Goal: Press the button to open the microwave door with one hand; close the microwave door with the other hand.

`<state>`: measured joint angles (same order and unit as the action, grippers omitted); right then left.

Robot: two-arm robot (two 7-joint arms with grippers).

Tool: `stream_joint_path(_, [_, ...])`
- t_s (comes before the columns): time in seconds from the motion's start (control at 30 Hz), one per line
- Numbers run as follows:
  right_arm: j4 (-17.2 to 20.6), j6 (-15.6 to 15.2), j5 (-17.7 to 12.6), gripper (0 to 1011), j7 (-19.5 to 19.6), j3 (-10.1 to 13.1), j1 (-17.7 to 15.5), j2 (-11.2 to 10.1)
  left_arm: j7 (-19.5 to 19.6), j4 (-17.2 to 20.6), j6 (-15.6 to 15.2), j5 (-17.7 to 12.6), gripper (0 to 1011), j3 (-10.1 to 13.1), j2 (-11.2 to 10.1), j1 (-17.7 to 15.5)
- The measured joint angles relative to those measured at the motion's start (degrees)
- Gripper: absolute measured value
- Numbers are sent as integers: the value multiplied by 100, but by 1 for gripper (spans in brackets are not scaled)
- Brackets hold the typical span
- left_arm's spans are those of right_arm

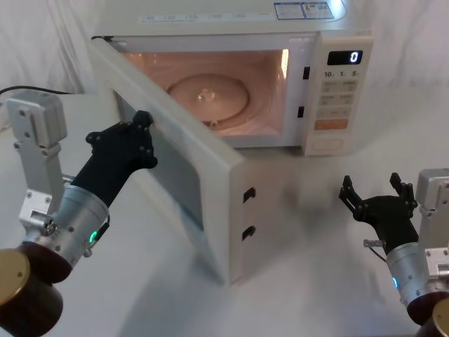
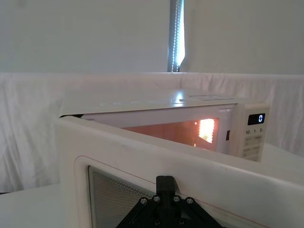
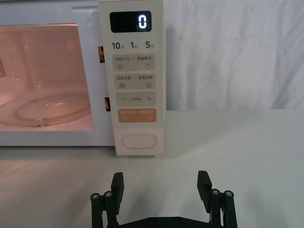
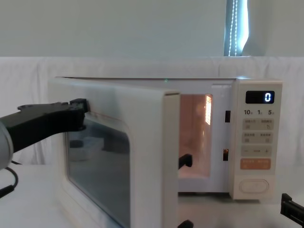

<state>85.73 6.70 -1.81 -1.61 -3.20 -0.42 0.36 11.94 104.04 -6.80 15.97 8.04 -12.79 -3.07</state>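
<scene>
The microwave door (image 1: 210, 151) stands open, swung out toward me, and the lit cavity with its glass turntable (image 1: 208, 95) shows behind it. My left gripper (image 1: 144, 123), black on a silver green-lit wrist, is shut, and its tip rests against the door's outer face near the top edge. The same tip shows against the door (image 2: 142, 156) in the left wrist view and at the door's (image 4: 118, 109) upper left in the chest view. My right gripper (image 1: 377, 193) hovers open over the table, in front of the control panel. The cream oval button (image 3: 139, 141) lies ahead of the right gripper (image 3: 160, 185), apart from it.
The microwave's display (image 3: 130, 21) reads 0. An orange key (image 3: 137, 116) sits just above the button. Two latch hooks (image 1: 249, 210) stick out of the door's free end. White table surface (image 1: 316, 267) lies between the door and my right arm. White cloth hangs behind.
</scene>
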Motion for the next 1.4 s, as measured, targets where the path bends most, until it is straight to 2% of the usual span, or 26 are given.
stream_joint_path(0.37, [0,0,0,1002,0,0,0,0,71,-250,-124,164,0,199,-27,-315])
stream_joint_path(0.67, [0,0,0,1002,0,0,0,0,55,-511,-128,147,0,416,12,-650])
stream_joint_path(1.1, [0,0,0,1002,0,0,0,0,33,-874,-121,112,0,715,192,-1014])
stream_joint_path(1.4, [0,0,0,1002,0,0,0,0,10,-1169,-169,106,0,832,313,-1267])
